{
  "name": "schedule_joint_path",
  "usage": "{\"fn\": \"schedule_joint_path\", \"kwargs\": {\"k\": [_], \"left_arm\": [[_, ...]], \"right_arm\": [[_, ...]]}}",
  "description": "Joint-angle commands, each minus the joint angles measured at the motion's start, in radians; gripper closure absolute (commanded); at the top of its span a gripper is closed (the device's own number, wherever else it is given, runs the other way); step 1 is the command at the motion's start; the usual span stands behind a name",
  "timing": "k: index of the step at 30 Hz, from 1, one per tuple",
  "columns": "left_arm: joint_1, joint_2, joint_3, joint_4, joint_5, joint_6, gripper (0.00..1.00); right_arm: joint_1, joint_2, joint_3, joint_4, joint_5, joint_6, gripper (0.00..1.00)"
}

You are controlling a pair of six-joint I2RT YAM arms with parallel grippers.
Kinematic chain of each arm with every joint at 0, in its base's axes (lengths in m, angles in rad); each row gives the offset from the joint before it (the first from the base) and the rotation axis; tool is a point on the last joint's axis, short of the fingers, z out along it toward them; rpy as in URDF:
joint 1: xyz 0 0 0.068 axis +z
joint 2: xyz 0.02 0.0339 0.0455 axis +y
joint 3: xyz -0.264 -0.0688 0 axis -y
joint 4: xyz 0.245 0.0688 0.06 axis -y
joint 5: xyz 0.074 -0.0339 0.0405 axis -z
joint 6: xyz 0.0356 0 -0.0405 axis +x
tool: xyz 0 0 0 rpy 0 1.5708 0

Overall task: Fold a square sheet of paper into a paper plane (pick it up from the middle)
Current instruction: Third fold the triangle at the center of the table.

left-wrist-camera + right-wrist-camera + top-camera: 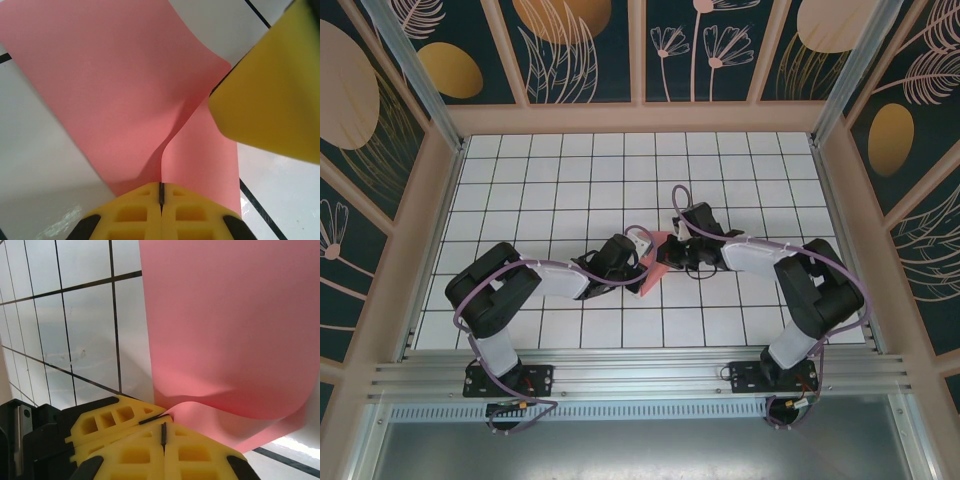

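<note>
The square sheet of paper (654,265) is salmon pink and lies partly lifted on the tiled floor between the two arms at mid-table. My left gripper (643,258) is shut on its edge; in the left wrist view the paper (125,90) rises from the closed yellow fingertips (161,186) and buckles into two flaps. My right gripper (668,257) meets it from the right, and one of its fingers (272,90) sits against the sheet's far flap. In the right wrist view the paper (225,325) curls down into the shut right gripper (163,426), with the left gripper's fingers (112,422) pressed alongside.
White grid-tiled floor (570,190) spreads around the arms. Wooden frame walls with dark patterned panels (640,115) close the back and sides. An aluminium rail (640,375) runs along the near edge with both arm bases on it.
</note>
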Motion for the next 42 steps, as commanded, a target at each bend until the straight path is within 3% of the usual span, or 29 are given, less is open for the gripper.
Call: {"fn": "schedule_joint_path", "kwargs": {"k": [1, 22, 31, 42], "left_arm": [[0.007, 0.016, -0.010, -0.029, -0.006, 0.019, 1.00], [0.007, 0.022, -0.010, -0.047, -0.006, 0.023, 1.00], [0.007, 0.023, -0.005, -0.061, -0.017, 0.033, 1.00], [0.008, 0.020, -0.005, -0.069, -0.018, 0.033, 1.00]], "right_arm": [[0.013, 0.019, -0.036, 0.067, -0.020, 0.041, 0.98], [-0.008, 0.081, -0.099, 0.131, -0.003, 0.035, 0.97], [-0.051, -0.025, -0.102, 0.103, -0.008, 0.013, 0.96], [-0.065, 0.090, -0.112, 0.110, 0.037, 0.007, 0.97]]}}
